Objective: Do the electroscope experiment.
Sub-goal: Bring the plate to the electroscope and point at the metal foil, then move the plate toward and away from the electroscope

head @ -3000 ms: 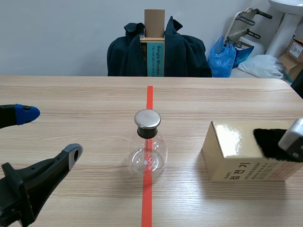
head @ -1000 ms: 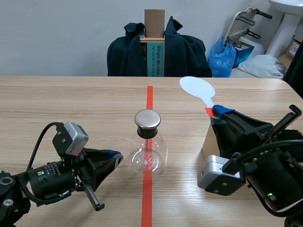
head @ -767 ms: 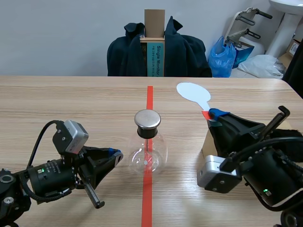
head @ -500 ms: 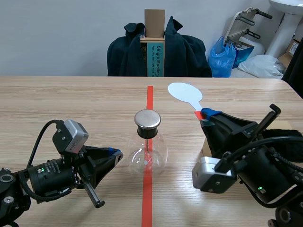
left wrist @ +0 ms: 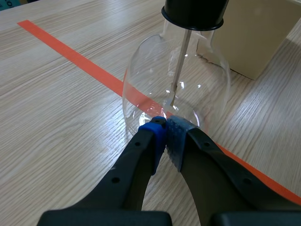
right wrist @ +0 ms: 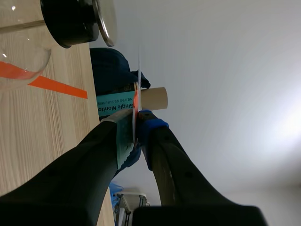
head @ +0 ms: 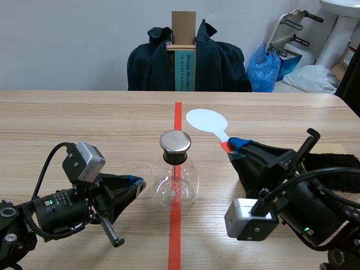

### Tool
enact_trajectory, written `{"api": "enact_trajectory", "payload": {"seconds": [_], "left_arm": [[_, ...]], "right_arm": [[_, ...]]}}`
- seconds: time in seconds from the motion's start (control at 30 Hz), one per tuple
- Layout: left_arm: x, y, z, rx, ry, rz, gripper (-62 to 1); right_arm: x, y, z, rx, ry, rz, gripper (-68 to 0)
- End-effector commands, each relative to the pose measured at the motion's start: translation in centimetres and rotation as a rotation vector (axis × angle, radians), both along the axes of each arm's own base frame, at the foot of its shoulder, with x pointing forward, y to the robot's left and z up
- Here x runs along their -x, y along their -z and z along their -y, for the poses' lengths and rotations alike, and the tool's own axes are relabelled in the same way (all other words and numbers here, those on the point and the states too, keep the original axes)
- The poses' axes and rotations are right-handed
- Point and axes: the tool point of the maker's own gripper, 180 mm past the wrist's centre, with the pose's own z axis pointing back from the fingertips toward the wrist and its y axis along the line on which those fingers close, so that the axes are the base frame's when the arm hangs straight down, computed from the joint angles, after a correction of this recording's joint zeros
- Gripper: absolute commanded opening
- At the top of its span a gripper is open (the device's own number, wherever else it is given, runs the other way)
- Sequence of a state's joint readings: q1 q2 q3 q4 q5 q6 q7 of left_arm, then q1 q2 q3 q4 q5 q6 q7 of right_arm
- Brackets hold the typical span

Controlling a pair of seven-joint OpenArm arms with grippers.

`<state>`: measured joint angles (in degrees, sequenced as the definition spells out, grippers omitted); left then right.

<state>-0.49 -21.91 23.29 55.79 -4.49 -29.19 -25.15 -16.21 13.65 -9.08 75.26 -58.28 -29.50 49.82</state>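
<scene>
Right gripper (head: 233, 147) clamped on white paddle (head: 206, 120), just beyond electroscope (head: 176, 180) cap (head: 175, 142); electroscope sits on tape line (head: 175, 236). Left gripper (left wrist: 165, 134) closed empty, tips at its glass base. I'd ease paddle flat over cap, no bump.

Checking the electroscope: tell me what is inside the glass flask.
A thin metal rod hangs inside the glass flask from the black stopper, which hides its upper end. Leaves at its tip cannot be made out.

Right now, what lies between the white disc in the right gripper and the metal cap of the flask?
Nothing: in the scene view only bare table shows between the white disc and the metal cap.
</scene>
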Motion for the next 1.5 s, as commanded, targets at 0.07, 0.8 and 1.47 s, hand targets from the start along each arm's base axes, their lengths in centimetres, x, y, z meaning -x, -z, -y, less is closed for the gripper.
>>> {"api": "enact_trajectory", "payload": {"seconds": [0.07, 0.8, 1.47], "left_arm": [[-0.5, -1.2, 0.5, 0.030, 0.003, 0.033, -57.7], [-0.5, -1.2, 0.5, 0.029, 0.003, 0.033, -57.8], [-0.5, -1.2, 0.5, 0.029, 0.003, 0.033, -57.7]], "right_arm": [[-0.1, -1.0, -0.4, 0.008, -0.039, 0.046, -66.7], [2.3, -0.6, -2.4, 0.054, -0.206, 0.072, -66.7], [-1.8, -0.7, 1.5, 0.050, 0.111, 0.054, -66.7]]}}
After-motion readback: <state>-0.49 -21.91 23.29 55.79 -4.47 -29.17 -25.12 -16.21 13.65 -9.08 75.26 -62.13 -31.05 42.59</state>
